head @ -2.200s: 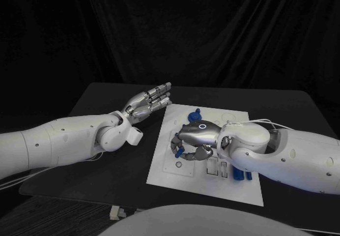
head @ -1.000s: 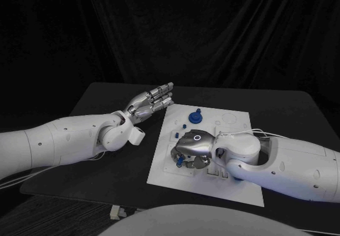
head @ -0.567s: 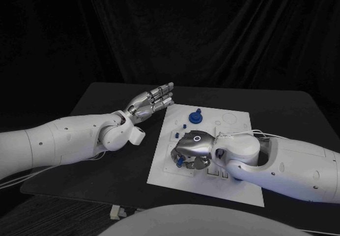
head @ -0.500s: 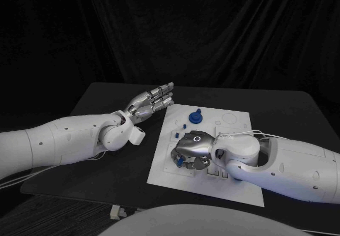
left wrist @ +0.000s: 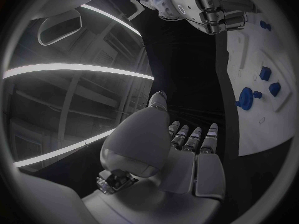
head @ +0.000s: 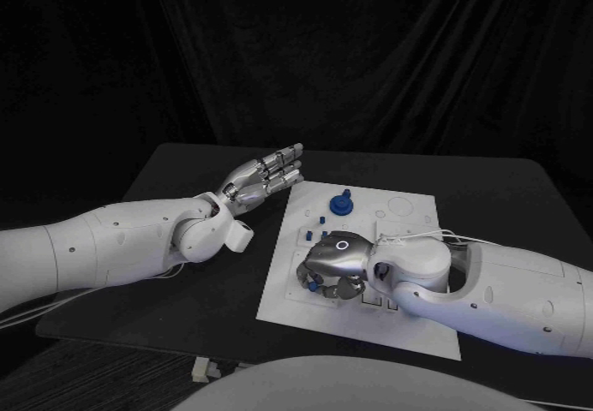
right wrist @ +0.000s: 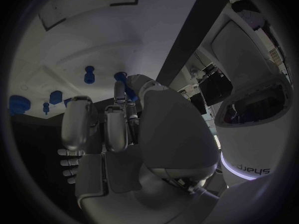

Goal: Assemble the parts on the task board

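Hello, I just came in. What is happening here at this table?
A robot is assembling small blue parts on the white task board in the middle of the black table. Its right hand is down over the near-left part of the board, with a small blue part at its fingertips. The left hand hovers beside the board, open and holding nothing. Further back on the board stands a larger round blue part, away from both hands.

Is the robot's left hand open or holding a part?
Open: the left hand hovers beside the task board, fingers straight, nothing in it.
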`<state>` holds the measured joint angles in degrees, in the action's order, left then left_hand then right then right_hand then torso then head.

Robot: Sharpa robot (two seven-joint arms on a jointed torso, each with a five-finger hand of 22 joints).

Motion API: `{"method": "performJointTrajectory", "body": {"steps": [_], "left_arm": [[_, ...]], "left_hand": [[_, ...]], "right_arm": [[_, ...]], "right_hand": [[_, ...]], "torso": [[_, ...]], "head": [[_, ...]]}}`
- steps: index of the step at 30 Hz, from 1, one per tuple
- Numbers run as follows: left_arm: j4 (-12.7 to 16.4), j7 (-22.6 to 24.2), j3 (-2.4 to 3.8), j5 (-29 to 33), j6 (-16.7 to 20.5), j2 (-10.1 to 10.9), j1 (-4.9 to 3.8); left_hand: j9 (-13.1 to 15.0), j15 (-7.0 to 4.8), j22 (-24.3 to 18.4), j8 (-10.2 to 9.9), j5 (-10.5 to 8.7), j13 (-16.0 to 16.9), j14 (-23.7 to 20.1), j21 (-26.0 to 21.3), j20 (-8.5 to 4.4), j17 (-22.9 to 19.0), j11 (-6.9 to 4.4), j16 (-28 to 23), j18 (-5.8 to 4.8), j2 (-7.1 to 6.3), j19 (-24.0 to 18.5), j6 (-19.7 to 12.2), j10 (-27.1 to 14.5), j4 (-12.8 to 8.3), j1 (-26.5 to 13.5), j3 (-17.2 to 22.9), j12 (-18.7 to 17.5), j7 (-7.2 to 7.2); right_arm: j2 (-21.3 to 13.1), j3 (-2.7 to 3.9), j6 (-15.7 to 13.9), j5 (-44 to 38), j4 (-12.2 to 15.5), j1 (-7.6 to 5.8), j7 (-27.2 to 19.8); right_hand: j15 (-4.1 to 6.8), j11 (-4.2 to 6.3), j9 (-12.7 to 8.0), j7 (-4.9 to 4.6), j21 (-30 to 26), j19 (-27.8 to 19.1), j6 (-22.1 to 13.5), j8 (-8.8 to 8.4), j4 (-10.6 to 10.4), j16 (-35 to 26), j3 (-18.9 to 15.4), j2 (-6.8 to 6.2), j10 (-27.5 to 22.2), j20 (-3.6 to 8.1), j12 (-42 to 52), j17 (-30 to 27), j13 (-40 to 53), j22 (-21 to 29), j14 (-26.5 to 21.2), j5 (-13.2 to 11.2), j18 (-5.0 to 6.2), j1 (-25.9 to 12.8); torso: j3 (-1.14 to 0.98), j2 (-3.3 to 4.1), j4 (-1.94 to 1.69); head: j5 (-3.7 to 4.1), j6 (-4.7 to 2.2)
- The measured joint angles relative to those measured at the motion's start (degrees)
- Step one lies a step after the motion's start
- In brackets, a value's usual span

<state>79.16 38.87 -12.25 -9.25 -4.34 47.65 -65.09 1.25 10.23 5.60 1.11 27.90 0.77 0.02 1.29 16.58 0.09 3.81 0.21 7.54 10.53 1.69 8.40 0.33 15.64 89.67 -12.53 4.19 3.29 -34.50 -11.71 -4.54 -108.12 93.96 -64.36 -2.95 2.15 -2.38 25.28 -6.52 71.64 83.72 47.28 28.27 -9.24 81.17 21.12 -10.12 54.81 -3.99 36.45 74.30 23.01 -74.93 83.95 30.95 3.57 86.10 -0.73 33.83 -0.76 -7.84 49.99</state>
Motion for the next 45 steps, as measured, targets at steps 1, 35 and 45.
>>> {"method": "performJointTrajectory", "body": {"steps": [1, 35, 45], "left_arm": [[-0.02, 0.0, 0.0, 0.0, -0.01, -0.03, 0.0], [-0.18, 0.0, 0.0, 0.0, -0.1, -0.2, 0.0], [-0.29, 0.0, 0.0, 0.0, -0.18, -0.33, 0.04]], "left_hand": [[0.0, 0.0, 0.0, 0.0, 0.0, 0.0, 0.0, 0.0, 0.0, 0.0, 0.0, 0.0, 0.0, 0.0, 0.0, 0.0, 0.0, 0.0, 0.0, 0.0, 0.0, 0.0], [0.0, 0.0, 0.0, 0.0, 0.0, -0.01, 0.0, 0.0, 0.0, 0.01, 0.0, 0.0, 0.0, 0.0, 0.0, -0.2, 0.0, 0.0, 0.0, 0.0, 0.0, 0.2], [0.0, 0.0, 0.0, 0.0, 0.21, 0.0, 0.0, 0.0, 0.0, 0.02, 0.0, 0.0, 0.0, 0.2, 0.0, -0.2, 0.0, -0.16, 0.2, 0.16, 0.0, 0.2]], "right_arm": [[0.01, -0.04, 0.0, -0.03, -0.16, 0.06, 0.0], [-0.22, -0.09, 0.51, 0.83, -0.64, 0.27, 0.23], [-0.67, -0.08, 0.43, 0.97, -0.63, 0.29, 0.69]], "right_hand": [[0.0, -0.01, -0.01, 0.0, 0.0, 0.0, 0.0, 0.0, 0.0, -0.2, 0.0, 0.0, 0.01, 0.0, 0.0, -0.03, 0.0, 0.0, 0.0, 0.0, 0.0, 0.0], [0.0, 0.18, -7.44, 2.08, -4.27, -1.24, -10.89, -10.76, -0.26, -3.12, 0.86, -0.06, 3.87, -0.21, -8.44, -3.96, -3.98, 0.02, 0.0, -15.78, 0.94, -3.7], [-0.21, 0.19, -9.41, 3.77, -5.33, -1.84, -12.98, -12.26, -0.48, -3.51, -0.18, -0.06, 3.86, -0.41, -8.88, -4.56, -3.97, 0.03, -0.21, -16.37, 0.93, -3.7]], "torso": [[0.0, 0.0, 0.0], [-0.01, 0.03, 0.0], [-0.02, 0.02, -0.02]], "head": [[0.04, 0.0], [0.42, 0.01], [0.47, 0.01]]}}
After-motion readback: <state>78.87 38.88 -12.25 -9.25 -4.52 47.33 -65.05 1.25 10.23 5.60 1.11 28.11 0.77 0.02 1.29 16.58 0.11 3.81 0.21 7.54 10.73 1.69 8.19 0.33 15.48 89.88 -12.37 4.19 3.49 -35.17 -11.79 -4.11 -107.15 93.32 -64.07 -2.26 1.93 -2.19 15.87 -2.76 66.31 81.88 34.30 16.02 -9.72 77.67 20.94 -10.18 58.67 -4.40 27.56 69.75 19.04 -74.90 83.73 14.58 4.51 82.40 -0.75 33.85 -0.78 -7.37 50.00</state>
